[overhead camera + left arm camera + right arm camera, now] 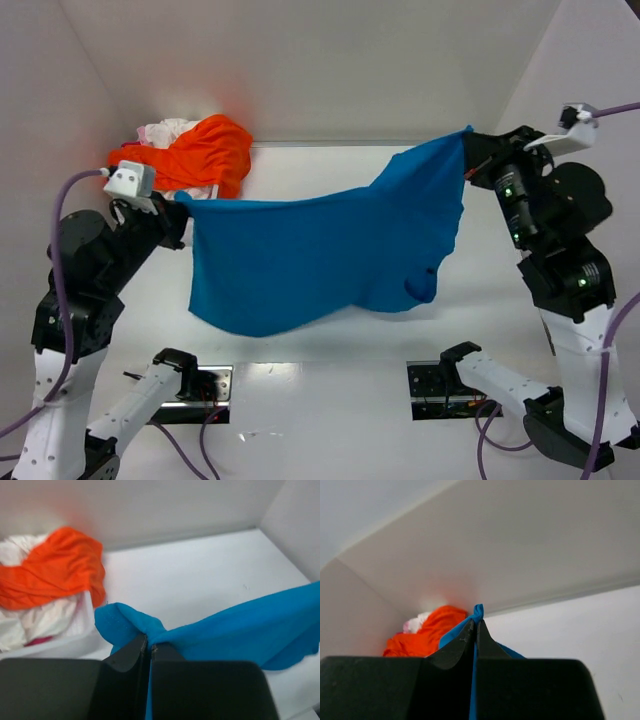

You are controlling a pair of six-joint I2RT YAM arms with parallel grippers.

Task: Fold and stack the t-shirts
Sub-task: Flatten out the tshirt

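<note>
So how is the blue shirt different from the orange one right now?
The blue t-shirt hangs spread out; the orange t-shirt lies crumpled in the far left corner. The blue one is pinched at each end by the left gripper and the right gripper; nothing holds the orange one. Both are plain, brightly coloured cloth.

Blue shirt [320,250] is soft matt cloth, thin and creased; orange shirt [205,155] and white shirts [172,130] look like the same matt fabric, crumpled. Tabletop [330,400] is smooth white with a faint sheen, walls [350,60] flat matt white. Left pincer [149,649] and right pincer [475,630] are smooth matt black plastic.
</note>
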